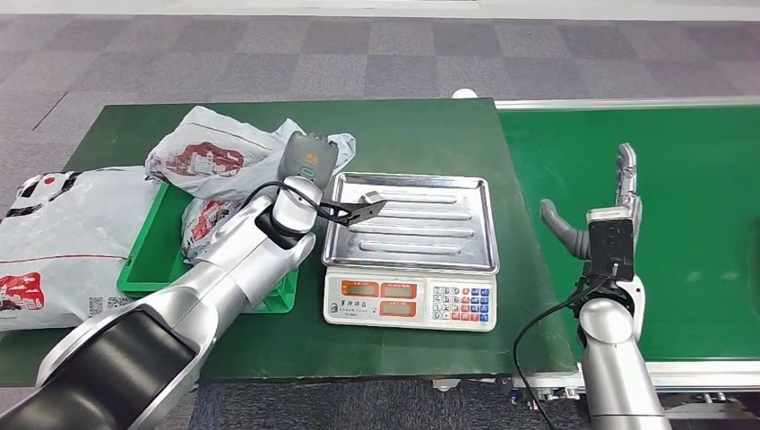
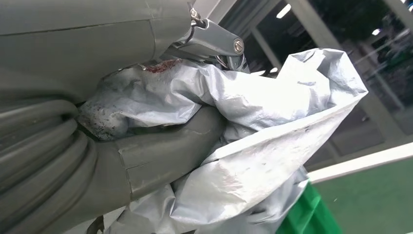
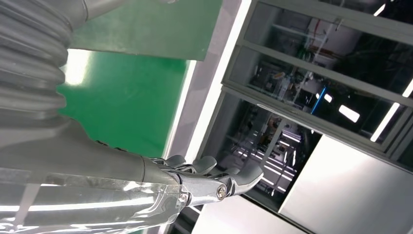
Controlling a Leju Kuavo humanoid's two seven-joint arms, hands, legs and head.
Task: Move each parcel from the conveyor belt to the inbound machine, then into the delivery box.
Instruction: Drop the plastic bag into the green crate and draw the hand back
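Head view, left to right: a large white plastic parcel with red print (image 1: 54,242) lies at the dark green table's (image 1: 403,340) left edge, beside a bright green plastic delivery box (image 1: 148,269). A crumpled grey-white plastic parcel with red print (image 1: 215,157) hangs over that box, gripped by the left hand (image 1: 305,161); in the left wrist view the thumb and fingers (image 2: 165,146) close tight round the bag's (image 2: 253,146) folds. Next stands the inbound machine, a white electronic scale with a ribbed steel tray (image 1: 412,224). Further right the right hand (image 1: 609,202) is over the green conveyor belt (image 1: 699,224), fingers apart and nearly straight, holding nothing (image 3: 214,178).
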